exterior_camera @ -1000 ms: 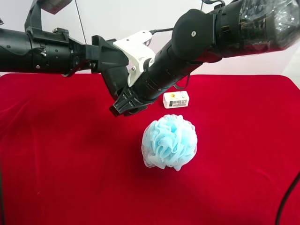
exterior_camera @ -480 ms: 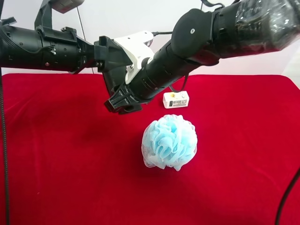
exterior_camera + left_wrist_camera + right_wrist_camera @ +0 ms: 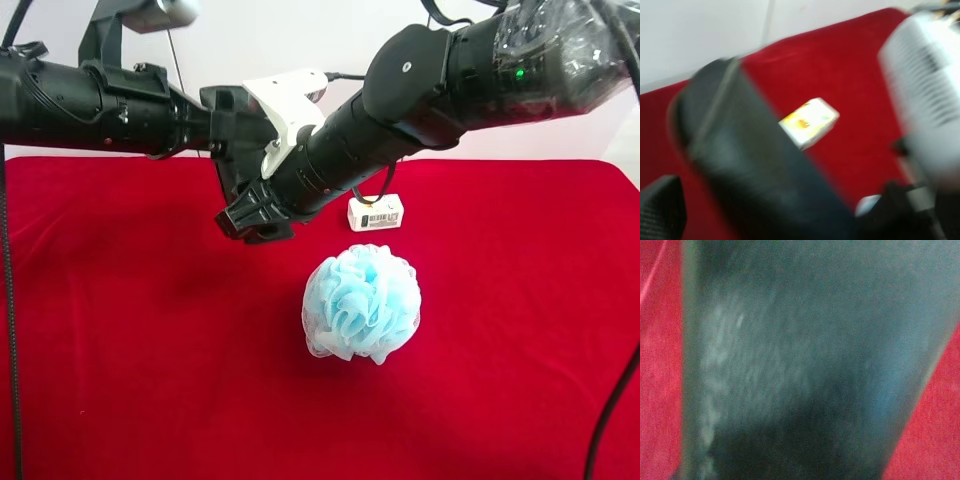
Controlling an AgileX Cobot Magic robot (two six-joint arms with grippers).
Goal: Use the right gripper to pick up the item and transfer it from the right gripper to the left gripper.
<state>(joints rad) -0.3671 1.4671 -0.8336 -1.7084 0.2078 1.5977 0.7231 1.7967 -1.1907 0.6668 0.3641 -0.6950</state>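
Both arms met above the red cloth (image 3: 520,330), behind the bath puff (image 3: 361,305).

Right gripper (image 3: 250,218): it ended the thick arm at the exterior high view's right, the arm that carried the white bracket (image 3: 285,100). Its jaws were closed on the item (image 3: 805,365). In the right wrist view the dark, leather-like face of the case filled nearly the whole frame, with red cloth showing only along both sides. The jaws themselves could not be made out there.

Left gripper (image 3: 235,120): it ended the slimmer arm at the exterior high view's left, and its jaws stood wide apart. The left wrist view showed one dark fingertip (image 3: 660,210) at the frame's corner, with the case running slantwise just beside it. The picture was blurred, so contact between finger and case could not be confirmed.

Location of the item: it was held clear of the cloth between the two arm ends, in the air to the rear of the puff at that view's left. From above it read only as a dark shape merging with the black gripper parts, so its outline there was uncertain.

Other objects: a small white printed box (image 3: 376,213) lay on the cloth beneath the bracketed arm, just behind the puff and apart from it. The light blue puff rested on the cloth near its middle, with neither arm touching it.
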